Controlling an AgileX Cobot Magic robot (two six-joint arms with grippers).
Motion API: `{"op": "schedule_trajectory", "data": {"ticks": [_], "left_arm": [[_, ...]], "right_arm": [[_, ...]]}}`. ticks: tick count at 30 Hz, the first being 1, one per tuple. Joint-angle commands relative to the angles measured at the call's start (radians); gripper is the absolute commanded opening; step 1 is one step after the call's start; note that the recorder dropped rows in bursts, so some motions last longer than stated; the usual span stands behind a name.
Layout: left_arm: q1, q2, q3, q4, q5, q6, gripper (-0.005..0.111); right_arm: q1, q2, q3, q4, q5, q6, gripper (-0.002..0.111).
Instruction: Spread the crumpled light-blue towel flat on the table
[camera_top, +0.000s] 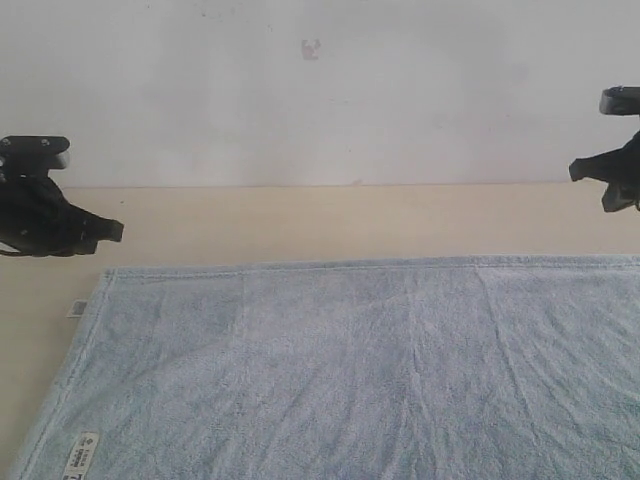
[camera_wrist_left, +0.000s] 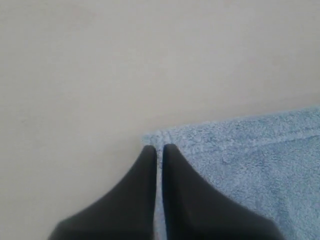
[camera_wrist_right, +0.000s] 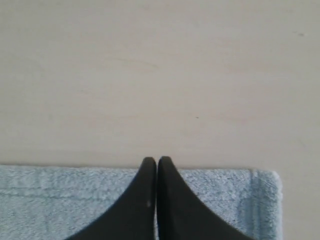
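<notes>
The light-blue towel (camera_top: 380, 370) lies spread flat on the beige table (camera_top: 300, 225), with a straight far hem and white labels (camera_top: 82, 455) near its front left corner. My left gripper (camera_top: 115, 231) hovers just beyond the far left corner, raised and holding nothing. In the left wrist view the gripper (camera_wrist_left: 157, 146) is shut, its tips over the towel (camera_wrist_left: 250, 155) corner. My right gripper (camera_top: 575, 170) hangs high at the right edge. The right wrist view shows that gripper (camera_wrist_right: 157, 159) shut above the towel (camera_wrist_right: 60, 200) hem, near its far right corner.
A white wall (camera_top: 300, 90) rises behind the table's far edge. A strip of bare table (camera_wrist_right: 150, 75) runs between the towel's far hem and the wall. A small tag (camera_top: 77, 308) sticks out of the towel's left edge.
</notes>
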Motion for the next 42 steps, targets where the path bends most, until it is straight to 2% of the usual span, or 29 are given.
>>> {"op": "schedule_trajectory", "data": {"ticks": [1, 6, 17, 22, 26, 35, 42], "left_arm": [[-0.051, 0.029, 0.001, -0.014, -0.005, 0.02, 0.004], [-0.082, 0.091, -0.002, -0.014, -0.078, 0.042, 0.004], [-0.079, 0.189, -0.002, -0.014, -0.17, 0.042, 0.004], [-0.053, 0.19, -0.002, 0.019, -0.191, 0.05, 0.004], [-0.024, 0.19, -0.002, 0.019, -0.16, 0.05, 0.004], [-0.039, 0.074, -0.001, 0.019, -0.135, 0.05, 0.004], [-0.042, -0.035, 0.009, -0.028, -0.026, 0.049, 0.004]], "right_arm": [[-0.001, -0.049, 0.032, 0.096, 0.001, -0.073, 0.0], [-0.001, -0.143, 0.165, 0.115, -0.107, -0.087, 0.0], [-0.001, -0.346, 0.488, 0.168, -0.283, -0.098, 0.0], [-0.001, -0.404, 0.574, 0.173, -0.297, -0.109, 0.0], [-0.001, -0.426, 0.64, 0.174, -0.312, -0.117, 0.0], [-0.001, -0.468, 0.8, 0.172, -0.507, -0.109, 0.0], [-0.001, -0.487, 0.857, 0.172, -0.521, -0.111, 0.0]]}}
